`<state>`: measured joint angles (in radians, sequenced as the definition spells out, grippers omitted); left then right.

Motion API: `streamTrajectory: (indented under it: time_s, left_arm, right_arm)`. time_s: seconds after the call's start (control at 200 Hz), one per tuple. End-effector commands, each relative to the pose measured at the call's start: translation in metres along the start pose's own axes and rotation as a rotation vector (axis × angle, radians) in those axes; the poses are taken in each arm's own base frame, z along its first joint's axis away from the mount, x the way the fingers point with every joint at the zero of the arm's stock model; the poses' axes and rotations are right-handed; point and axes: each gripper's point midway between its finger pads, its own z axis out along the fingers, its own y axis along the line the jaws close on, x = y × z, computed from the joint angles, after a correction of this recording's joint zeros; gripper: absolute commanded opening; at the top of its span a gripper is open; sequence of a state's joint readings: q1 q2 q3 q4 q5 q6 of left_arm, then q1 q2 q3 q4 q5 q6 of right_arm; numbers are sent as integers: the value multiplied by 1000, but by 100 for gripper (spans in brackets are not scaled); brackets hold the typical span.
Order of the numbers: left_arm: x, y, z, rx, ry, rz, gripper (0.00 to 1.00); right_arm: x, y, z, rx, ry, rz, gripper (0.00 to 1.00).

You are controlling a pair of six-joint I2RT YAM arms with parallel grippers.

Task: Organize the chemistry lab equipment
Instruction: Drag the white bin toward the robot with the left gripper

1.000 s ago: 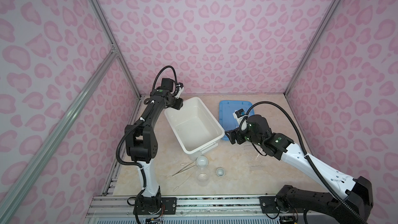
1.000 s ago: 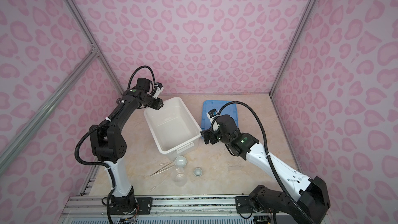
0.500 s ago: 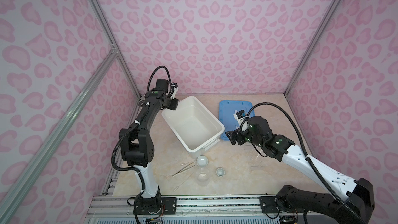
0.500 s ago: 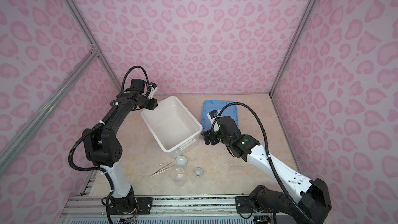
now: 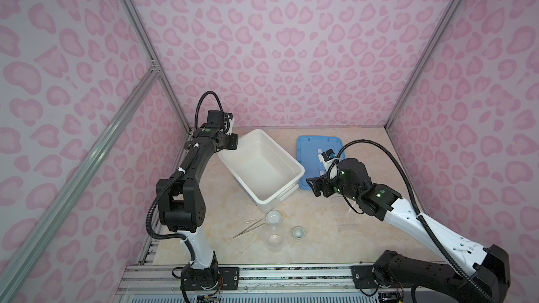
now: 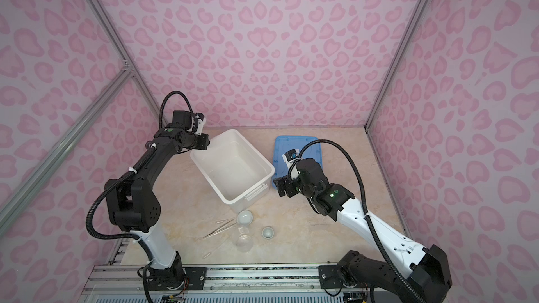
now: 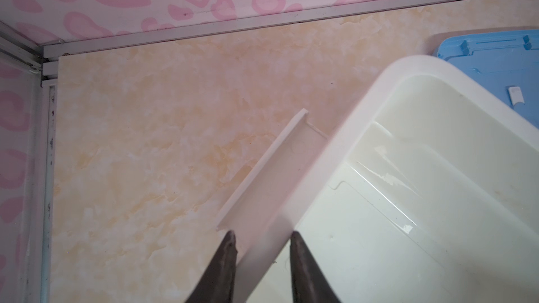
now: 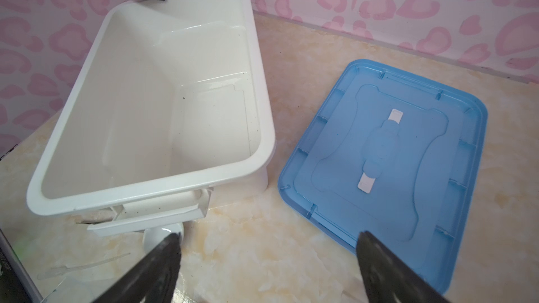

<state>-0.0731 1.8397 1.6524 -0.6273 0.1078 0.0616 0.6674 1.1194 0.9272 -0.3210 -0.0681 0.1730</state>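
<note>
White plastic fills the middle of both top views: a large white plastic bin (image 5: 264,167) stands open on a beige marbled table (image 5: 335,228). A flat blue plastic lid (image 5: 309,153) lies at the bin's two o'clock. The left gripper (image 5: 233,144) sits at the bin's ten o'clock rim. The right gripper (image 5: 314,187) hovers at its four o'clock, holding nothing.

The lab pieces lie loose at the bin's six o'clock, and none is inside:
- a round white dish (image 5: 273,217) just beside the bin wall
- a smaller round grey dish (image 5: 298,232)
- a clear beaker (image 5: 275,236)
- thin metal tweezers (image 5: 248,229)
- a clear dropper (image 5: 243,250)

No blue-capped tubes show.

In the left wrist view, two dark fingers (image 7: 227,257) straddle the bin's rim, one outside and one inside. They appear to pinch it.

In the right wrist view, the jaws are spread wide over bare table between bin and lid. The white dish peeks out under the bin's handle, with the dropper near it.

All five pieces look light. The beaker and dishes are probably smooth, slippery and breakable, so each is best taken across its rim or wall with a gentle squeeze. The tweezers lie flat and thin, so they are hard to get under. A pinch across the middle of their width seems best. The dropper likely has a soft bulb, so its stiffer stem is the better place to grip.
</note>
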Motion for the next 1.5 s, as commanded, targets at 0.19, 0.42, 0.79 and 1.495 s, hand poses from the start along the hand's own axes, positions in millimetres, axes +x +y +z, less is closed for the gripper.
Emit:
streamTrajectory:
  time_s: [0.19, 0.42, 0.79, 1.495]
  left_arm:
    - [6, -10, 13, 63, 52, 82, 43]
    - [8, -15, 27, 69, 94, 126, 40]
    - [18, 9, 9, -9, 107, 89, 28]
    - [68, -5, -51, -2, 114, -164, 18]
  right_arm:
    - [-4, -1, -5, 11, -15, 0, 94]
    - [-6, -2, -6, 15, -19, -1, 94]
    - [0, -3, -1, 19, 6, -7, 94]
    - [-3, 0, -3, -1, -5, 5, 93]
